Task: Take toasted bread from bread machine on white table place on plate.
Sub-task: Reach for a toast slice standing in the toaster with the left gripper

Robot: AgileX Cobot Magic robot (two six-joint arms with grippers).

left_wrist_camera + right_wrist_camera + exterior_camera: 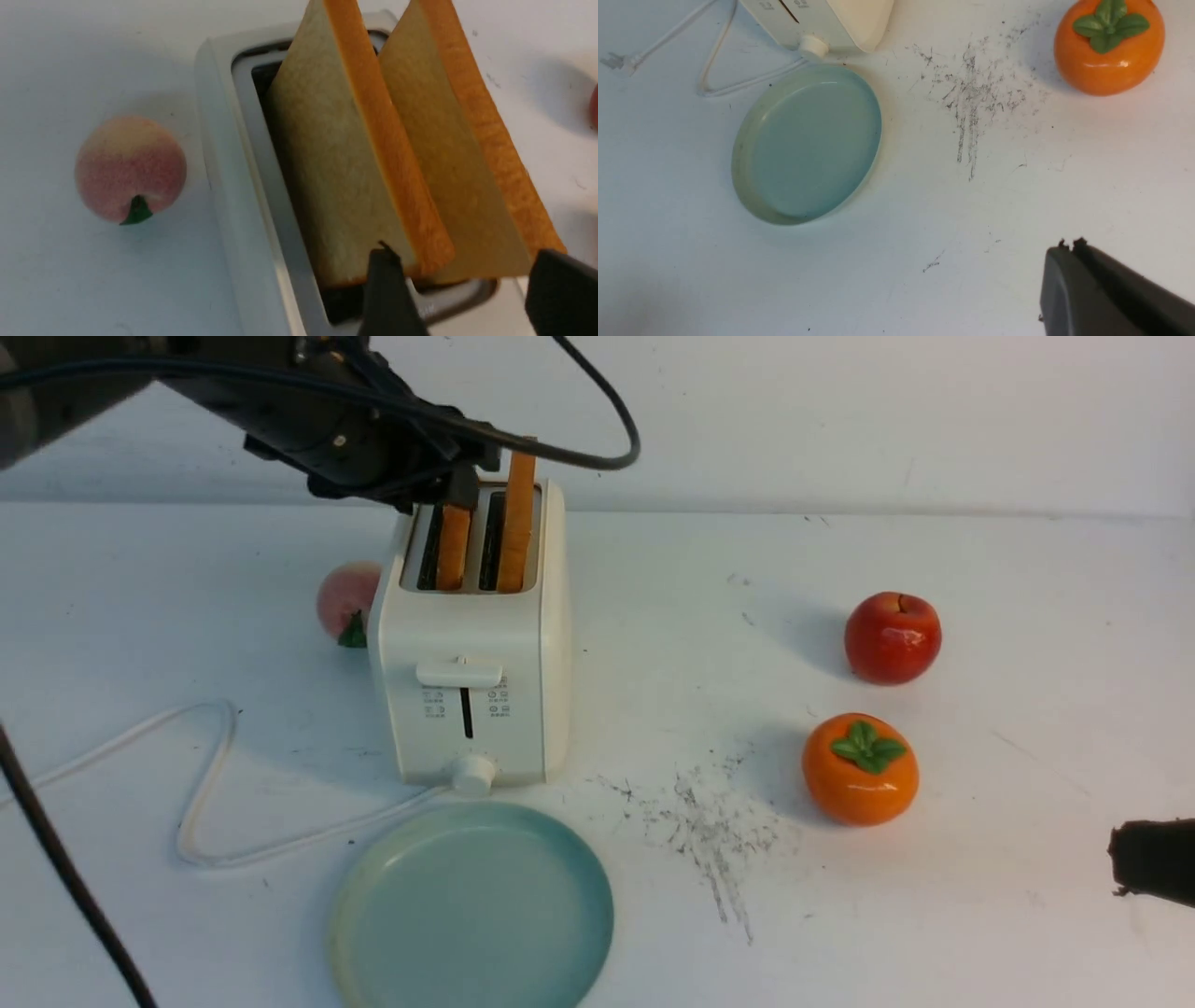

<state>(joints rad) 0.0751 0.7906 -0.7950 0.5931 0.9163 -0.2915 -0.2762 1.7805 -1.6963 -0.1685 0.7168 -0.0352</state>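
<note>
Left gripper [467,255]: fingers spread wide over the far end of the toaster [471,653], clamping nothing.
Toast: two slices stand on edge in the slots directly under that gripper. The left slice [448,154] seems to sit in the gap between the fingers. The right slice [336,154] sits just outside one finger.
Why upright: the slots keep the slices on edge, and the lever [457,672] sits at the top of its track. The crusts poke out where fingers can reach them.
Why so wide: my guess is the fingers are parted to pass either side of a slice before they close.
Plate [471,905]: bare and flat on the tabletop [934,915], well below the left gripper on the toaster's lever side. It is probably kept close so the carry is short.
Right gripper [1069,246]: pinched shut and holding nothing. It hangs high over the tabletop, well apart from the toaster and plate — parked out of the way, I'd say.
Peach [130,168]: beside the toaster, clear of the left gripper's fingers.
Stage: no slice lifted out yet — closing on the toast looks to be the next move.
</note>
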